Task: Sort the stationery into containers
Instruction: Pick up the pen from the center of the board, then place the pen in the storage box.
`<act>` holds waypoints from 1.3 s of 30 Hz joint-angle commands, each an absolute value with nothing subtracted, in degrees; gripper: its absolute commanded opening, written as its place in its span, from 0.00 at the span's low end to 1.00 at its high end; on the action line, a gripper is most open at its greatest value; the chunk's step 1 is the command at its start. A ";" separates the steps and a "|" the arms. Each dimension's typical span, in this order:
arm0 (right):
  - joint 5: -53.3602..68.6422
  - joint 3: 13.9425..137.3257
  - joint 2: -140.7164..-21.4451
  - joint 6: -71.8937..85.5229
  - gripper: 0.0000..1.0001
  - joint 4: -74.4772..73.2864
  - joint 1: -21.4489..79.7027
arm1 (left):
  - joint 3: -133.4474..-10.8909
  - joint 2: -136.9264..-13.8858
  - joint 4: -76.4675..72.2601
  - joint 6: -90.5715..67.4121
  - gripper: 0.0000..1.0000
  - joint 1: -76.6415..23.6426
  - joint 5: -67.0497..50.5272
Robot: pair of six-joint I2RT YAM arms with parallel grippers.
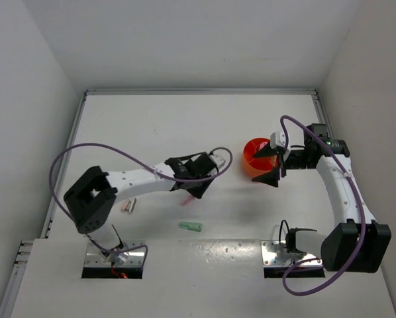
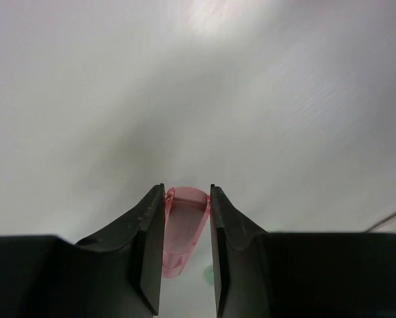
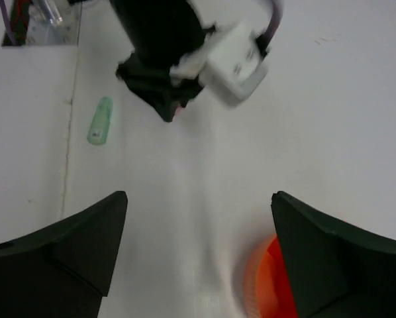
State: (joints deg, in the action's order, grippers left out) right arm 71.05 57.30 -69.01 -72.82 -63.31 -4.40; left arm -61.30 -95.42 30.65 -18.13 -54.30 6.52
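Observation:
My left gripper [image 1: 193, 193] is shut on a pink stubby marker [image 2: 183, 225], held between both fingers a little above the table, left of the orange cup [image 1: 255, 157]. A green stubby marker [image 1: 190, 226] lies on the table in front of it; it also shows in the right wrist view [image 3: 100, 121]. My right gripper [image 1: 269, 165] is open and empty, its fingers beside the cup, whose rim shows at the lower right of the right wrist view [image 3: 267, 281]. A small pink and whitish piece [image 1: 129, 205] lies near the left arm.
The left arm's gripper and white wrist camera [image 3: 234, 59] show at the top of the right wrist view. Metal base plates [image 1: 115, 255] sit at the near edge. White walls enclose the table on three sides.

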 commanded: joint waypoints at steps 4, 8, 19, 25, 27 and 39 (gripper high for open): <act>64.99 55.02 -65.05 -59.21 0.11 -45.71 -4.66 | -62.67 -81.04 -4.66 -25.47 0.00 -56.24 11.41; 46.11 46.88 -58.73 -27.04 0.00 -17.47 -4.66 | -67.31 -87.70 -12.47 -26.81 0.00 -58.44 19.67; 16.78 40.26 -49.48 -1.93 0.30 4.57 -5.19 | -69.52 -101.33 -45.52 -31.46 0.00 -60.39 29.97; 16.79 39.11 -49.48 -1.93 0.30 6.41 -5.19 | -72.33 -105.47 -48.24 -35.76 0.00 -58.36 22.95; 16.17 38.59 -49.48 -1.93 0.30 6.94 -5.19 | -71.55 -107.39 -50.25 -36.39 0.00 -58.36 22.16; 15.12 38.06 -48.43 -1.41 0.29 7.47 -5.71 | -71.89 -114.26 -56.87 -41.48 0.00 -58.89 23.20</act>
State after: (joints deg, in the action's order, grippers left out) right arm 16.29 38.52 -49.56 -2.52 4.45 -5.50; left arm -69.87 -113.99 -51.53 -39.70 -58.81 23.33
